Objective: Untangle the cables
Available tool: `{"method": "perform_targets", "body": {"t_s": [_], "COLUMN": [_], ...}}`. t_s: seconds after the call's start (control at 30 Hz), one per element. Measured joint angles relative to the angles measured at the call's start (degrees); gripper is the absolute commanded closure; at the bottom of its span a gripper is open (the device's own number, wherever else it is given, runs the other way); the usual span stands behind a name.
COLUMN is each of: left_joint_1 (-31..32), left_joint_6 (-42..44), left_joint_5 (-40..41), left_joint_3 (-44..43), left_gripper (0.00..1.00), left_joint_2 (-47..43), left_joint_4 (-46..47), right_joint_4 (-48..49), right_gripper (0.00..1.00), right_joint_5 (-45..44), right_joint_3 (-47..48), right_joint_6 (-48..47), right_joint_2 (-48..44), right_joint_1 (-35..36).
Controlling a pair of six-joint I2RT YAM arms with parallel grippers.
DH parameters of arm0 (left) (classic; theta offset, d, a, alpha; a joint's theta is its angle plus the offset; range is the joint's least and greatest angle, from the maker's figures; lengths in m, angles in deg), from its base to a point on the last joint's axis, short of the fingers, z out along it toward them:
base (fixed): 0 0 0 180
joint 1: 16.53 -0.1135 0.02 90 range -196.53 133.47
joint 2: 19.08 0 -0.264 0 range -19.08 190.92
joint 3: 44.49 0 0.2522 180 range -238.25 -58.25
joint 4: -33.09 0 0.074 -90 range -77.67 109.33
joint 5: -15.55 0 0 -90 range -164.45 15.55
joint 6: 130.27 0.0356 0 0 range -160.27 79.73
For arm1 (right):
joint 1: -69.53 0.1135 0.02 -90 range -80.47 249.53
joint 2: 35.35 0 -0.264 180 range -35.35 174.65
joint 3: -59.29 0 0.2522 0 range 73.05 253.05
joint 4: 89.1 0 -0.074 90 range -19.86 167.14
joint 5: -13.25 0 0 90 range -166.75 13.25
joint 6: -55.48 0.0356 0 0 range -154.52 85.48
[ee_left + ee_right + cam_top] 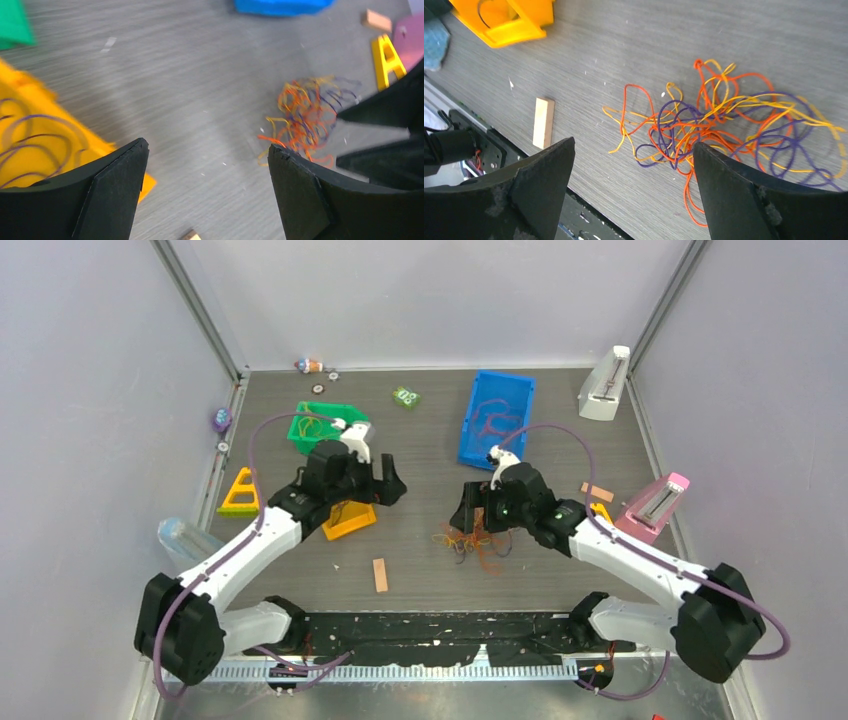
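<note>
The cables [719, 130] lie tangled on the table [674, 40] just below the right gripper [633, 147], which is spread and empty. The left gripper [207, 147] is likewise spread. The strands are judged light, limp and snag-prone, so hold is best taken at the heap's loose edge.

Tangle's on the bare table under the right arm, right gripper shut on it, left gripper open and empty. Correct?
No: the right gripper is open, holding nothing. The right wrist view shows its jaws wide apart, the cables lying loose on the table below them. The rest stands: left gripper open and empty.
</note>
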Motion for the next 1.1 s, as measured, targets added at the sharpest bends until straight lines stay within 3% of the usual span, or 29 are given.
{"method": "perform_targets", "body": {"t_s": [0.2, 0.43, 0.67, 0.87, 1.0, 1.1], "left_joint_1": [9.8, 17.4, 20.1, 20.3, 20.3, 20.3], "left_joint_6": [2.2, 2.6, 1.7, -1.1, -4.2, -6.2], "left_joint_5": [-3.4, -7.1, -10.7, -12.9, -15.0, -15.9], "left_joint_3": [-0.3, -7.5, -13.3, -17.0, -17.2, -17.2], "left_gripper": [0.15, 0.21, 0.25, 0.29, 0.30, 0.30], "left_joint_2": [5.6, 19.6, 27.3, 32.9, 36.7, 39.1], "left_joint_4": [3.4, 4.6, 6.7, 8.3, 11.2, 12.4], "right_joint_4": [-6.6, -11.6, -12.5, -11.5, -11.0, -10.6], "right_gripper": [0.21, 0.37, 0.40, 0.61, 0.92, 0.94], "right_joint_5": [-6.1, -8.2, -6.5, -4.3, -4.2, -4.2], "right_joint_3": [3.5, 1.7, 0.1, 0.1, 0.1, 0.1], "right_joint_6": [-3.1, -5.5, -7.9, -10.1, -10.8, -10.5], "right_joint_2": [-5.4, -5.7, -3.0, 3.3, 5.9, 5.9], "right_joint_1": [-2.2, -12.3, -15.6, -15.6, -15.6, -15.6]}}
